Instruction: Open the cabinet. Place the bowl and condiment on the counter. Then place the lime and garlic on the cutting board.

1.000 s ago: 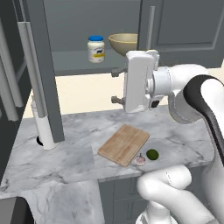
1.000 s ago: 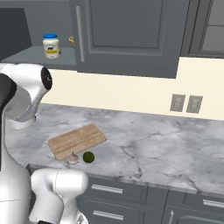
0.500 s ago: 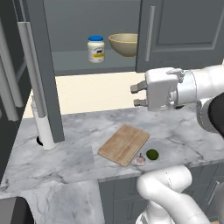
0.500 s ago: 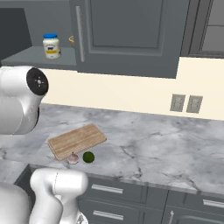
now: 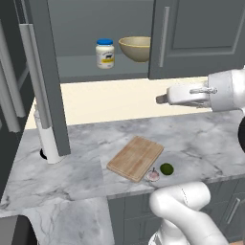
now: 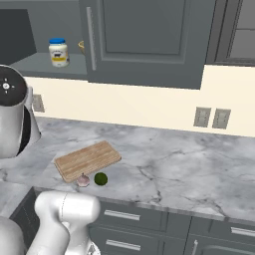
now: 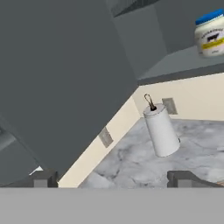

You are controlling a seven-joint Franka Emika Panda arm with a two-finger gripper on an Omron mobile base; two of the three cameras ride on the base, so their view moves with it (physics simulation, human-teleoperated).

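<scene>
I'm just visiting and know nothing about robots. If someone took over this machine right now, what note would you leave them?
Gripper: open, holding nothing, out over the counter, below the cabinet.
Cabinet: left door open, right door shut.
Bowl and condiment: on the cabinet shelf, side by side.
Lime and garlic: on the counter by the cutting board, not on it.
Done: cabinet opened.
Left: bring bowl and condiment down to the counter, then put lime and garlic on the board.
</scene>
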